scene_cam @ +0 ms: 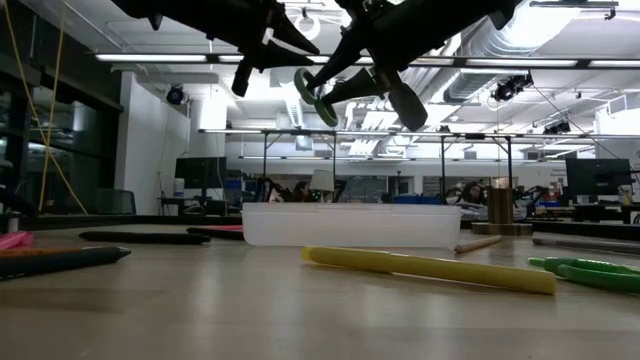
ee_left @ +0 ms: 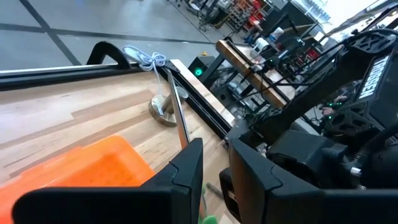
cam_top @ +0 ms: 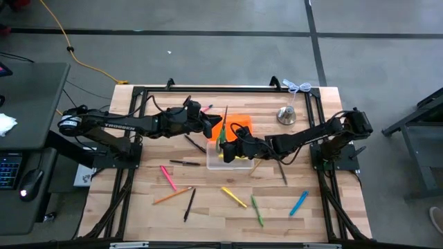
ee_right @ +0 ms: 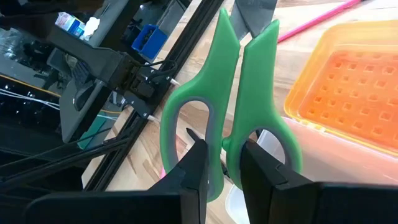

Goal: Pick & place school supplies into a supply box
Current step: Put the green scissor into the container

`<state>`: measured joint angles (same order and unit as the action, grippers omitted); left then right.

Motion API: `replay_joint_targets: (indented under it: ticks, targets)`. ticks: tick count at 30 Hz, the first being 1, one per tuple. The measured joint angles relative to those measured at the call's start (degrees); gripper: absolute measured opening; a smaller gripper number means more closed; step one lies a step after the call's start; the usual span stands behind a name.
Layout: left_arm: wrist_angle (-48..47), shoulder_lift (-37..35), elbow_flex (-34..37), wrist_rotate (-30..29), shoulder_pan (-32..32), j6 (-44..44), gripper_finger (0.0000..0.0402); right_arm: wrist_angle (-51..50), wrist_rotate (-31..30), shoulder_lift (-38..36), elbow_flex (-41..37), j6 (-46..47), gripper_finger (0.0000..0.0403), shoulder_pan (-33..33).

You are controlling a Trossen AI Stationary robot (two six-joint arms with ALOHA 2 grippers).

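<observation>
Scissors (ee_right: 231, 99): hanging above the supply box (cam_top: 235, 142) at desk centre; stiff, light, slick plastic handles, so the loops look like the best hold.
Right gripper (ee_right: 224, 163): jaws clamping a green loop.
Left gripper (ee_left: 214, 171): at 10 o'clock, jaws part open by the blade (ee_left: 179, 118).

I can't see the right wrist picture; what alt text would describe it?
The right gripper is closed on one handle of the green scissors, held above the clear supply box, whose orange lid lies open. A pink pen rests on the wooden table beyond.

Grey floor (cam_top: 208, 17), ceiling striplights (scene_cam: 160, 57)
</observation>
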<state>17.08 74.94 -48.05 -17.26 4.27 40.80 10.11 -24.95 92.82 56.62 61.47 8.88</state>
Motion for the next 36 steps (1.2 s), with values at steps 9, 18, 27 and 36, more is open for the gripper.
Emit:
replay_joint_targets:
  ticks: [9, 18, 27, 36]
  targets:
    - [0.33, 0.0, 0.0, 0.19, -0.15, 0.02, 0.0111, 0.04, 0.26, 0.0, 0.02, 0.02, 0.0053, 0.0]
    - [0.33, 0.0, 0.0, 0.16, -0.15, 0.02, 0.0111, 0.04, -0.09, 0.0, 0.02, 0.02, 0.0053, 0.0]
    - [-0.56, 0.0, 0.0, 0.16, -0.14, -0.11, 0.013, 0.05, -0.13, 0.0, 0.02, 0.03, 0.0053, 0.0]
    - [-0.04, 0.0, 0.0, -1.39, -0.13, -0.29, 0.0213, 0.81, -0.65, 0.5, 0.02, 0.03, 0.0053, 0.0]
